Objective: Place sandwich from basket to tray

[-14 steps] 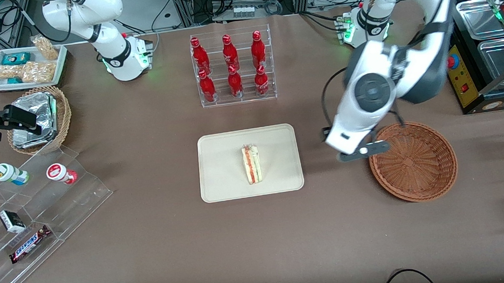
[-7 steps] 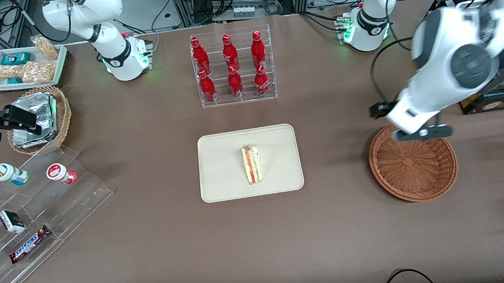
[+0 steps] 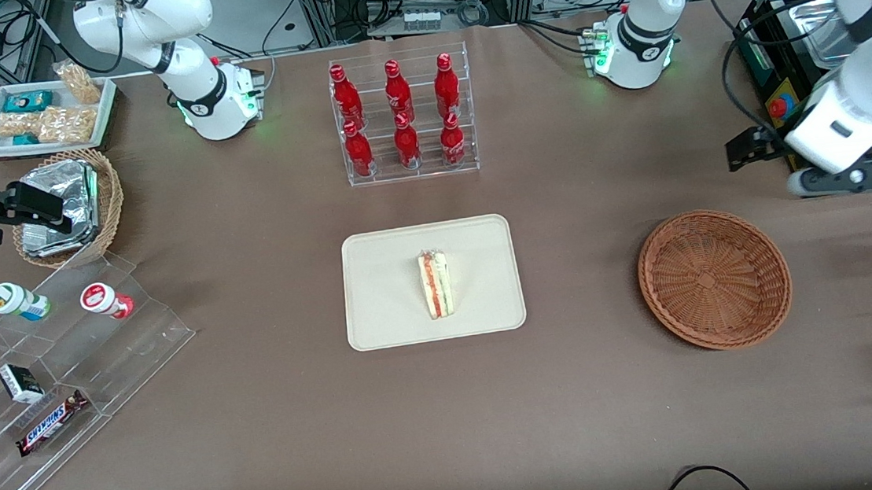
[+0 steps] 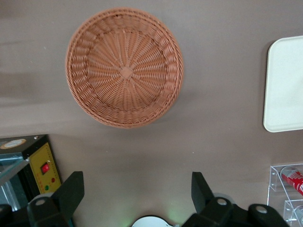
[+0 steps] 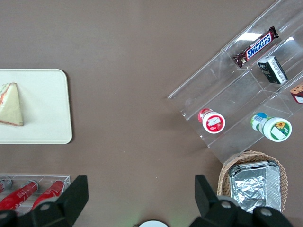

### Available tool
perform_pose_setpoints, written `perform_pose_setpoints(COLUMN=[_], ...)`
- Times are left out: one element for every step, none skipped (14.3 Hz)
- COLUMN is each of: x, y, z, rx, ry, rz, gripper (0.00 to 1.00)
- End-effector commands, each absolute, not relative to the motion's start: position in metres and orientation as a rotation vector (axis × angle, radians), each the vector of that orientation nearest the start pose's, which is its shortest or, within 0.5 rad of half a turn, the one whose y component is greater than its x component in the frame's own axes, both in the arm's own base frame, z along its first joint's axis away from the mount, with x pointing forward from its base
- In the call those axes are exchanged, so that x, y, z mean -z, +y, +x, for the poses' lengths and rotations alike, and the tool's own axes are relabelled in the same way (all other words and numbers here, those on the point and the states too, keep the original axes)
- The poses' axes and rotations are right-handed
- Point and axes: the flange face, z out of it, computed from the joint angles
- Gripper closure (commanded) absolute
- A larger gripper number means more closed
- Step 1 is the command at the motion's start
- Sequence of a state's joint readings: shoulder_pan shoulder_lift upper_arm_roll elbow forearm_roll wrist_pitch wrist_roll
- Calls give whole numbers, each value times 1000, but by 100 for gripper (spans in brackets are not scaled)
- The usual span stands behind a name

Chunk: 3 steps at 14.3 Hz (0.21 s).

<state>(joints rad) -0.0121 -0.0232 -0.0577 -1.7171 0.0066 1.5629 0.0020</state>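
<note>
Your gripper (image 4: 137,191) hangs spread and empty above the table beside the basket (image 3: 714,278); the sandwich (image 3: 435,283) lies on the tray (image 3: 379,313).

The working left arm, white with dark grey joints, reaches out high above the surface at its own end, elbow raised and wrist tilted down. Its black two-finger gripper (image 4: 137,189) hangs well clear of the surface, jaws spread wide apart with nothing held between the fingers (image 4: 71,191).

Gripper (image 4: 137,189) above bare table (image 3: 596,183).
</note>
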Motion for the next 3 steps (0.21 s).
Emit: perform_pose_setpoints(x=[-588, -590, -591], y=[-41, -40, -40], z=[536, 536, 536], rx=[-163, -153, -149], ry=[139, 137, 137], rz=[-3124, -3125, -3123], gripper=[0, 0, 0])
